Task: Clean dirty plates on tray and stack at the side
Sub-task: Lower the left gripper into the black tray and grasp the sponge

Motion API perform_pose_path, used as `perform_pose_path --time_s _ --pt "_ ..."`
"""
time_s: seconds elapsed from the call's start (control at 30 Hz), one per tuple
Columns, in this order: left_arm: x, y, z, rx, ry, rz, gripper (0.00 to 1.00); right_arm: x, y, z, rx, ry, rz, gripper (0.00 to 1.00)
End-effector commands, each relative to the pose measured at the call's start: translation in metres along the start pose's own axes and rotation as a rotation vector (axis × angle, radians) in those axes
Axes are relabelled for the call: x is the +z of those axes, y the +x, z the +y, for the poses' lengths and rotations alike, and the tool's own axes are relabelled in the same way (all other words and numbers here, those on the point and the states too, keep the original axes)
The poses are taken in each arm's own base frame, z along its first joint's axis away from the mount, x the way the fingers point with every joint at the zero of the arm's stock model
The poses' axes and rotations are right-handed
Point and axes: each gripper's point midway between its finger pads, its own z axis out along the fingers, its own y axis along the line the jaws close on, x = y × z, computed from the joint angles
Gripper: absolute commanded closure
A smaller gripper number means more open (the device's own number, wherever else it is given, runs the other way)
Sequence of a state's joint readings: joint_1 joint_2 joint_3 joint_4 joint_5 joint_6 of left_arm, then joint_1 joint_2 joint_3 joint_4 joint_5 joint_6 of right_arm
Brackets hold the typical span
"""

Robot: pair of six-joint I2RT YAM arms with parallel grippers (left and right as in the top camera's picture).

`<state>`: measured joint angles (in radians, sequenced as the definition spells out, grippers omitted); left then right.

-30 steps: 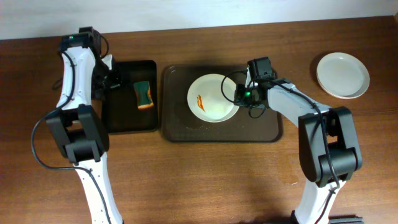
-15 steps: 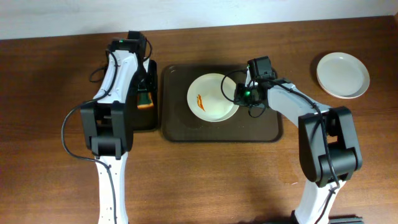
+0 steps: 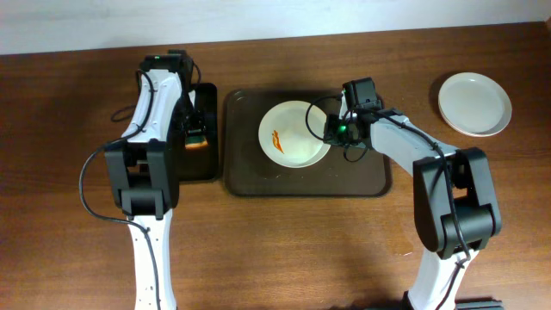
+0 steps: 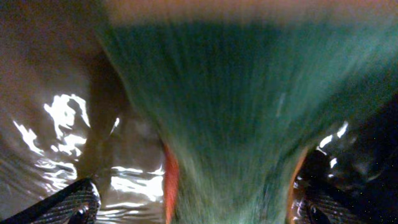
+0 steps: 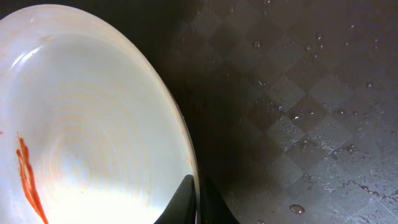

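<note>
2 plates: smeared plate (image 3: 293, 133) in brown tray (image 3: 370, 176), right gripper (image 3: 332, 131) pinched on its right rim; clean plate (image 3: 474, 103) on table (image 3: 327, 250), far right. 1 sponge (image 3: 197, 131) in black tray (image 3: 200, 165); left gripper (image 4: 199, 208) spread wide, straddling it.

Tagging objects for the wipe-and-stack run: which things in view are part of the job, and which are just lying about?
Job: smeared plate, rim in the right pincer; brown tray; white plate at the side; sponge.
Lying about: black tray, only holding the sponge.
</note>
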<state>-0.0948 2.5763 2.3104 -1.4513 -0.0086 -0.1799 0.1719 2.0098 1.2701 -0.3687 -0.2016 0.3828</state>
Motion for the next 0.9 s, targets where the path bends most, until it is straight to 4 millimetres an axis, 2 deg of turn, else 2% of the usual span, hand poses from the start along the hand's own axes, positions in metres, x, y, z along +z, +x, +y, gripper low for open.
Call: perform_pose_path --time_s 0.0,0.03,0.07,0.1,0.13,0.17,0.2,0.23,0.3,0.37,0.43,0.47,0.6,0.63,0.67,0.77,0.8,0.83,0.87 --pt "0.022 0.011 0.0 0.009 -0.023 0.08 0.45 0.002 -0.003 0.004 -0.005 -0.01 -0.002 0.94" --pt "0.022 0.01 0.0 0.008 -0.022 0.075 0.64 0.002 -0.002 0.004 -0.004 -0.009 0.002 0.94" --pt "0.022 0.008 0.0 0.008 -0.021 0.068 0.87 0.002 -0.001 0.004 -0.004 -0.01 0.005 0.94" --pt "0.022 0.006 -0.001 0.008 -0.019 0.058 1.0 0.002 -0.001 0.004 -0.004 -0.009 0.006 0.94" --pt "0.023 0.002 -0.001 0.008 -0.016 0.042 1.0 0.002 -0.001 0.004 -0.004 -0.01 0.005 0.94" --pt "0.023 -0.003 -0.002 0.008 -0.012 0.021 0.73 0.002 -0.001 0.004 -0.004 -0.01 0.005 0.94" --pt "0.023 -0.007 -0.003 0.008 -0.01 0.005 0.61 0.002 -0.001 0.004 -0.004 -0.01 0.005 0.94" --pt "0.023 -0.017 -0.002 0.007 -0.017 -0.035 0.12 0.002 -0.001 0.004 -0.004 -0.01 0.005 0.94" --pt "0.021 -0.038 0.007 0.003 -0.075 -0.128 0.03 0.002 -0.001 0.004 -0.004 -0.01 0.005 0.94" --pt "0.019 -0.052 0.003 0.08 -0.069 -0.181 0.05 0.002 -0.002 0.004 -0.005 -0.011 0.001 0.94" --pt "0.016 -0.065 0.0 0.097 -0.055 -0.236 0.16 0.002 -0.002 0.004 -0.005 -0.011 -0.001 0.94" --pt "0.015 -0.069 -0.002 0.096 -0.051 -0.251 0.16 0.002 -0.003 0.005 -0.005 -0.012 -0.002 0.94" --pt "0.026 -0.078 -0.003 0.095 -0.048 -0.272 0.45 0.002 -0.002 0.005 -0.005 -0.012 -0.001 0.94" --pt "0.032 -0.08 -0.004 0.096 -0.049 -0.271 0.68 0.002 -0.003 0.005 -0.005 -0.012 -0.002 0.94" --pt "0.034 -0.081 -0.004 0.095 -0.049 -0.269 0.98 0.002 -0.003 0.005 -0.005 -0.012 -0.002 0.94" --pt "0.034 -0.08 -0.003 0.094 -0.051 -0.266 1.0 0.002 -0.003 0.005 -0.006 -0.013 -0.002 0.94" --pt "0.035 -0.077 -0.002 0.095 -0.053 -0.254 0.71 0.002 -0.003 0.005 -0.006 -0.013 -0.002 0.94" --pt "0.035 -0.07 -0.001 0.097 -0.057 -0.227 0.0 0.002 -0.003 0.005 -0.006 -0.013 -0.002 0.94" --pt "0.036 -0.064 0.0 0.098 -0.06 -0.203 0.0 0.002 -0.003 0.005 -0.006 -0.013 -0.002 0.94"
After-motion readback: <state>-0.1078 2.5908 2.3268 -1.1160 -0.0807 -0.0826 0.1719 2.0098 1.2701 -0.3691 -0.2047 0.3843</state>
